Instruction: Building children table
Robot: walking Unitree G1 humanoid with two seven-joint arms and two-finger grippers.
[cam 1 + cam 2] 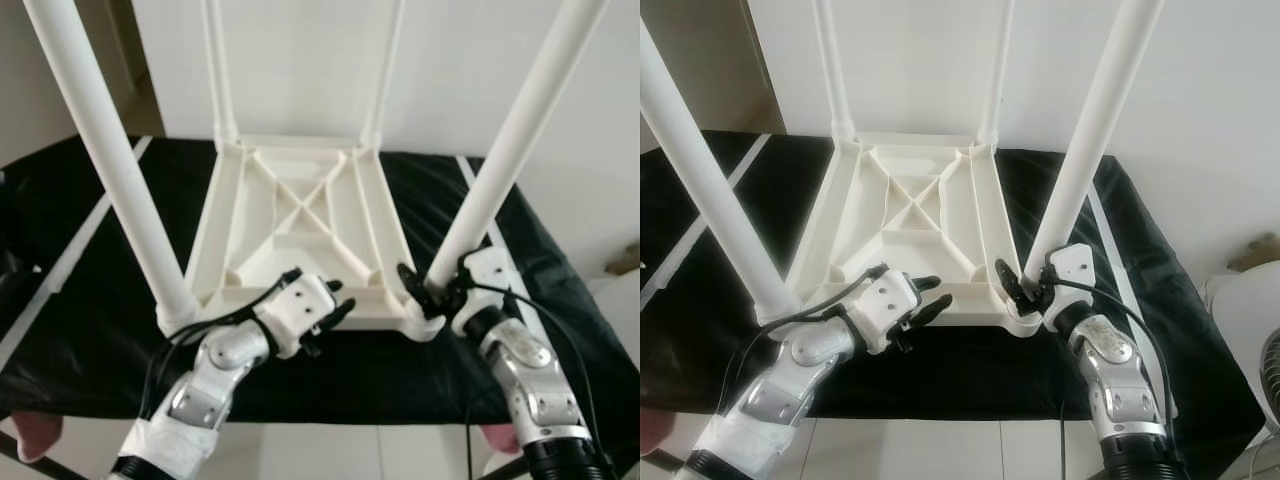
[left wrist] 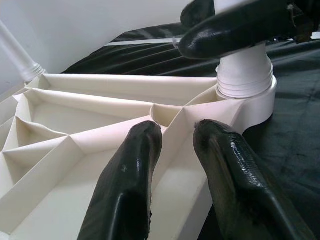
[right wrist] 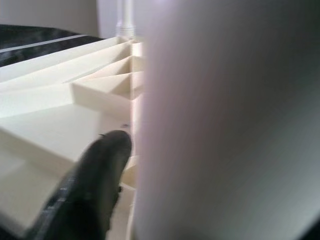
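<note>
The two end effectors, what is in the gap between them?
In the left eye view, the near rim of the upside-down tabletop spans the gap between the left end effector and the right end effector. Nothing else lies there.

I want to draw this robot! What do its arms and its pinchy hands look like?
Both arms are shiny silver metal with rounded joints. Each ends in a chunky white block carrying two long, glossy black fingers, the left gripper and the right gripper. Thin black cables loop along both arms. The left arm has white cloth wrapping near its base.
</note>
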